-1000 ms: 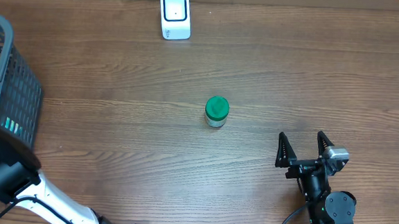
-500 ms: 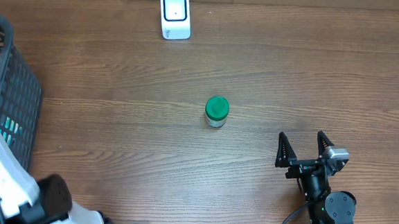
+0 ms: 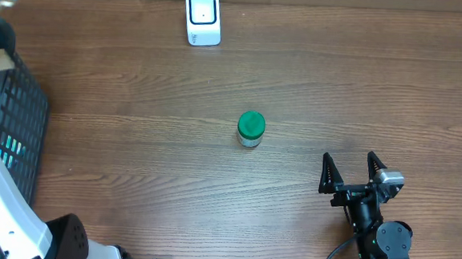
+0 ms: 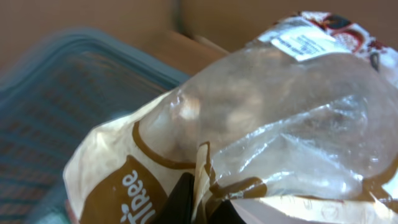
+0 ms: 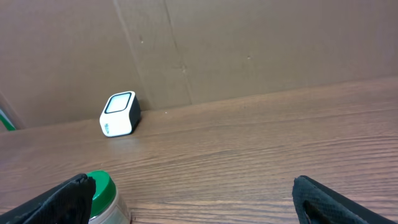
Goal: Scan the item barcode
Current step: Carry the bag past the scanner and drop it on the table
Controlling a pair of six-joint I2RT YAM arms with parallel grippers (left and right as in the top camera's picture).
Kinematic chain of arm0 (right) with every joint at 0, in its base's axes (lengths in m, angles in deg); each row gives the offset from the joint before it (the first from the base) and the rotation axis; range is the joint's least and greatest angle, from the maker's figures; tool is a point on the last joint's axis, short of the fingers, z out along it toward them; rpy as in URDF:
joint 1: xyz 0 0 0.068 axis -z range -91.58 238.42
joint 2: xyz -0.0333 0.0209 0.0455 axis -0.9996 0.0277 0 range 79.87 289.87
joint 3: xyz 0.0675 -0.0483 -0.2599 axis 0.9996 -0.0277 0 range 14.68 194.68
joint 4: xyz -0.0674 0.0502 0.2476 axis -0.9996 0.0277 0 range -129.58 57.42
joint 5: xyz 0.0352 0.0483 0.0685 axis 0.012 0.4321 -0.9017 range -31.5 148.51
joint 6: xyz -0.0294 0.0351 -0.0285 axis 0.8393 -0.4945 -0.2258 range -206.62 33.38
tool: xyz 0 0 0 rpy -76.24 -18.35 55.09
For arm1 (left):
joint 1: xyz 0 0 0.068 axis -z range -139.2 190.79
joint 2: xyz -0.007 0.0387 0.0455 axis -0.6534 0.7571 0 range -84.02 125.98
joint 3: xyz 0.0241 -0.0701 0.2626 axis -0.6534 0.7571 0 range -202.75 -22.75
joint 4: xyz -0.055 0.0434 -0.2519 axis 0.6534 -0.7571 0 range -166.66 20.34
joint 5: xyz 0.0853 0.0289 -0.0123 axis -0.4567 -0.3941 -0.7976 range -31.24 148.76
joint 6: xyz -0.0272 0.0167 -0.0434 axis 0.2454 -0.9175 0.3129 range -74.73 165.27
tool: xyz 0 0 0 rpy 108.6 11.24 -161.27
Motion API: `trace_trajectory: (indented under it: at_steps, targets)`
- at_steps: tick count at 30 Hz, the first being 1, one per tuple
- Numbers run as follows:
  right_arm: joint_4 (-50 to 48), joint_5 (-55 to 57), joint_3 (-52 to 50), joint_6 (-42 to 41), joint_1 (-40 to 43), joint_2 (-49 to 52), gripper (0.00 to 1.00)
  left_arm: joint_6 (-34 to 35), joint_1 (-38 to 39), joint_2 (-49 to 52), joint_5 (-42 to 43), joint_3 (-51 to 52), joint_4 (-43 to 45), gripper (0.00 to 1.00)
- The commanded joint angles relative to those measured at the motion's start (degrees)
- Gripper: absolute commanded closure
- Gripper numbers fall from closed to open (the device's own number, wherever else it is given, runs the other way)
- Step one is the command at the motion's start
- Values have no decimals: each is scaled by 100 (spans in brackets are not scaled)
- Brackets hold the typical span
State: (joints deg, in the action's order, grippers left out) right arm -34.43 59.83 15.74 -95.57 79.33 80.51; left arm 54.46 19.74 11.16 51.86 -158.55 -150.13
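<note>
bag [image 4: 280,124] is held up at the far left of the scanner [image 3: 202,17], over the basket [image 3: 22,125], with my left gripper [image 4: 199,199] pinching a fold of its clear film. a white label [image 4: 305,43] sits at the far end of the bag; i can't tell if the barcode is on it. right of the scanner and nearer me stands a green-lid jar [image 3: 250,129], and further right my right gripper [image 3: 348,157] rests with fingers spread, holding nothing.

to do this well, i'd carry the bag across high enough to pass the basket rim, then turn the label flat toward the scanner window and hold steady; the loose film may crease and hide the code.

wood-grain table [image 3: 134,140], bare between these things; cardboard wall [image 5: 249,43] just behind the scanner.
</note>
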Motion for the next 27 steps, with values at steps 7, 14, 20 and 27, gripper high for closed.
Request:
trace_trajectory:
  at_steps: [7,14,20,27]
  targets:
    - [-39,-15,-59,26,15,-48,0,1458,2282,160,1226,1266,-984,96]
    - [-39,-17,-59,26,15,-48,0,2763,3445,599,852,3491,7,96]
    - [-39,-15,-59,26,15,-48,0,3971,3866,1215,643,4527,597,96]
    - [-39,-15,-59,26,15,-48,0,4266,4168,1836,800,4769,1366,96]
